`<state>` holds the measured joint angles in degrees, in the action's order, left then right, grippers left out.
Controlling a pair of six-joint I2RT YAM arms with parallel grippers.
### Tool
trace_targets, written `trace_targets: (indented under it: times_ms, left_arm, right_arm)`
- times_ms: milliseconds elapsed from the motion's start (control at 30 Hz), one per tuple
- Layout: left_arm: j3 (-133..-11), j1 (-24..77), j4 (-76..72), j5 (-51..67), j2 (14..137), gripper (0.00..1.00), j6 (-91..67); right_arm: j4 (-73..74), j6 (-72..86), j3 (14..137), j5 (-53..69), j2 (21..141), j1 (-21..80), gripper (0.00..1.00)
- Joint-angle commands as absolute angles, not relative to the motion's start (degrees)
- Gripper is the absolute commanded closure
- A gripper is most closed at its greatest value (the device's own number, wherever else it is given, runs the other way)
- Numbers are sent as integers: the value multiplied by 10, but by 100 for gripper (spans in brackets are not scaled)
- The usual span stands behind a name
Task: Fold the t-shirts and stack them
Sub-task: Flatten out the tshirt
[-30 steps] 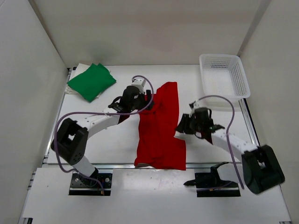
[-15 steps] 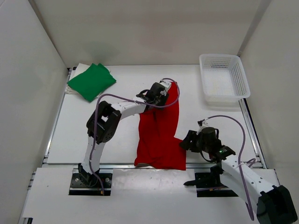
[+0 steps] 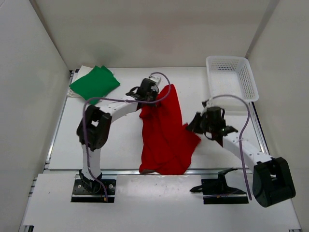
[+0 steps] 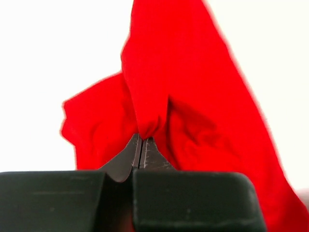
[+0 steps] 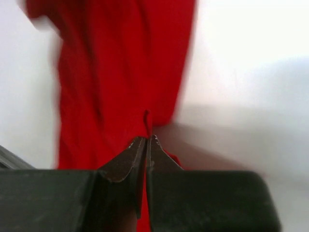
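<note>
The red t-shirt [image 3: 164,135] lies crumpled lengthwise on the middle of the white table [image 3: 116,140]. My left gripper [image 3: 154,96] is at its far end, shut on a bunched fold of red cloth [image 4: 145,121]. My right gripper [image 3: 194,129] is at the shirt's right side, shut on a thin red edge [image 5: 146,118] and lifting that corner. The green t-shirt [image 3: 95,83] lies folded at the far left corner, and a pale cloth edge [image 3: 72,93] shows under it. In the wrist views both pairs of jaws are pressed together on red fabric.
A white mesh basket [image 3: 231,79] stands at the far right of the table. White walls enclose the table on the left, right and back. The shirt's near hem [image 3: 161,170] hangs at the table's front edge, by the arm bases.
Both grippers closed on the red shirt. The left one shifted left along its far end. The right arm swung from the near edge back towards the middle, drawing the shirt's right corner up.
</note>
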<state>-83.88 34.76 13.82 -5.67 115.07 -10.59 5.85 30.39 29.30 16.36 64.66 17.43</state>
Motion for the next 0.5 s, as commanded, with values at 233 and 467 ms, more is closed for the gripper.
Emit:
trace_targets:
  times_ms: [233, 467]
  left_arm:
    - [-730, 175, 56, 138, 887, 100, -244]
    - [-646, 88, 35, 178, 655, 100, -283]
  right_arm:
    - [151, 167, 728, 74, 687, 189, 100]
    - [277, 78, 952, -97, 640, 348, 100]
